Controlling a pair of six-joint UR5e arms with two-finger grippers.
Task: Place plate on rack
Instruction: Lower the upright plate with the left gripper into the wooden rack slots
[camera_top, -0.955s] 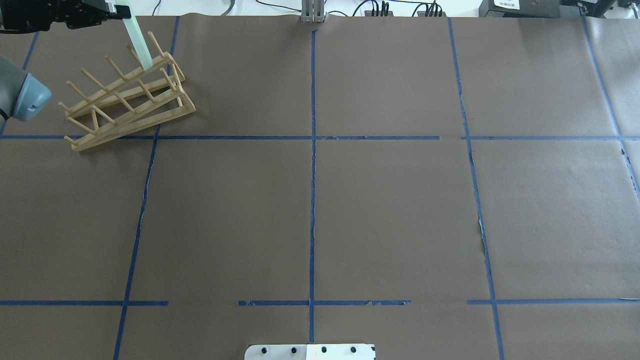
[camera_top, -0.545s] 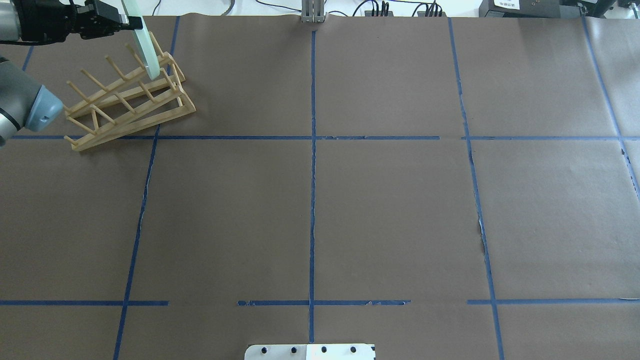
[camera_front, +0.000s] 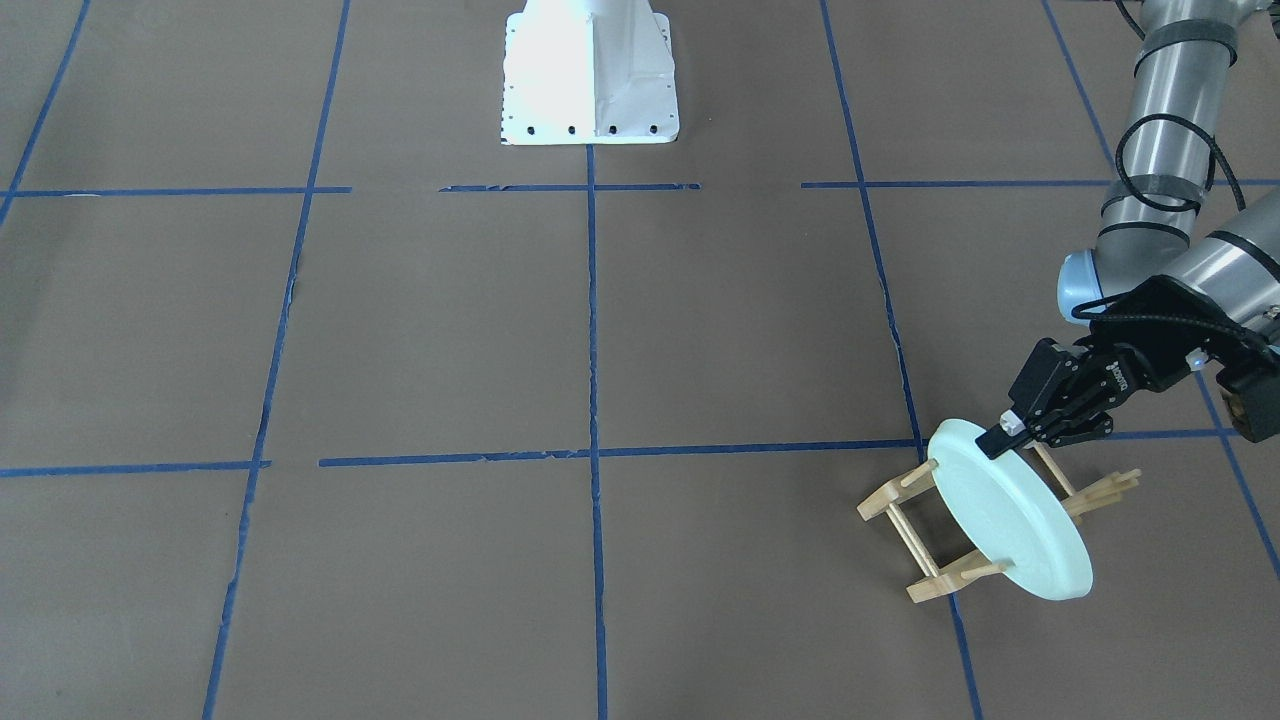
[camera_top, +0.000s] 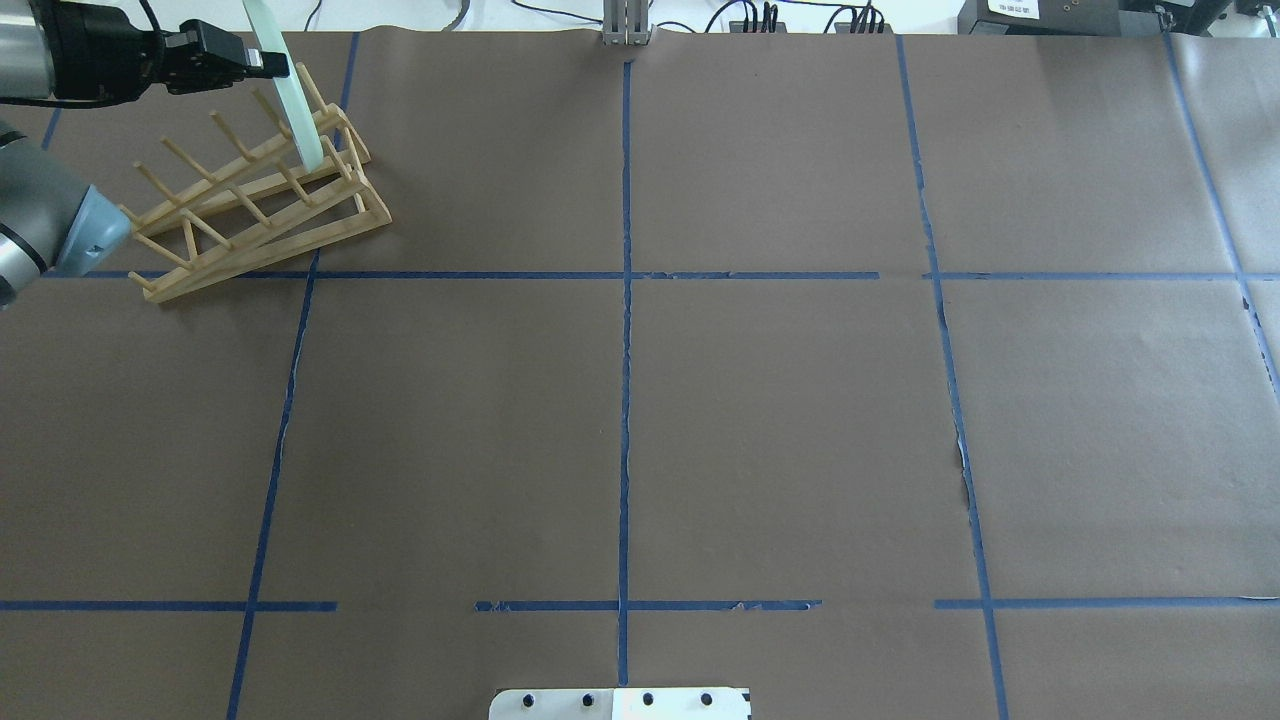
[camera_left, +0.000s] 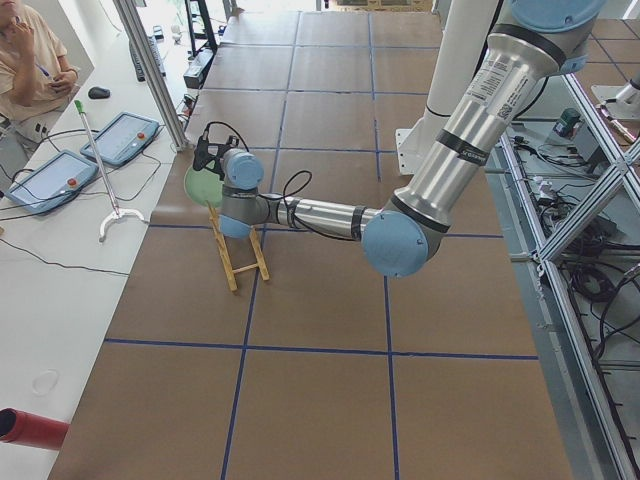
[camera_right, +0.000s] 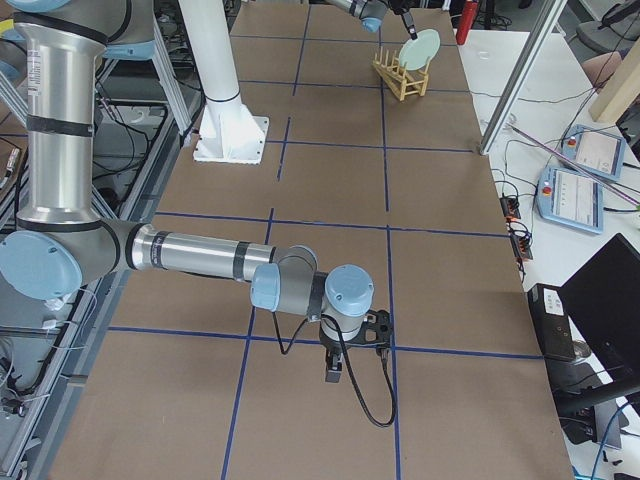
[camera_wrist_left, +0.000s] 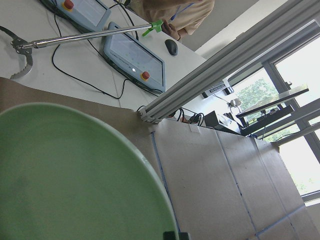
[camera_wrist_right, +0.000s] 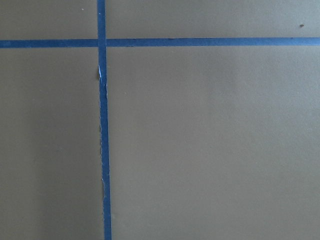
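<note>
**Item 1.** Left gripper (camera_top: 262, 62), a black two-finger unit at the upper left of the overhead view. Its fingers are closed on the top rim of the plate, one on each face.

**Item 2.** Round pale mint-green plate (camera_top: 300, 125) with a raised rim, just right of that gripper.
- Position: it is held on edge and leaning, with its lower rim down among the pegs at the upper-right end of the rack. Whether it bears fully on the dowels cannot be told.
- Handling, by judgement: stiff, fairly light and smooth, so likely to slip in narrow fingers. It may chip or crack if dropped.
- Where to hold: the top rim, as now, which leaves the lower edge free to enter the slot.

**Item 3.** Small light-wood dish rack (camera_top: 260, 205), directly beneath the plate. It has two side rails with upright pegs, joined by thin dowels.
- Contents: the plate alone, at the end slot. No other dish shows among the pegs.
- Handling, by judgement: light, so a sideways push from the plate could shift or tip it.

**Item 4.** Brown paper-covered counter (camera_top: 780, 420) with a blue tape grid, running across the frame.

**Item 5.** Right gripper (camera_right: 335, 372), low in the right side view and well apart from the rack. Whether its fingers are open or closed cannot be told.
</note>
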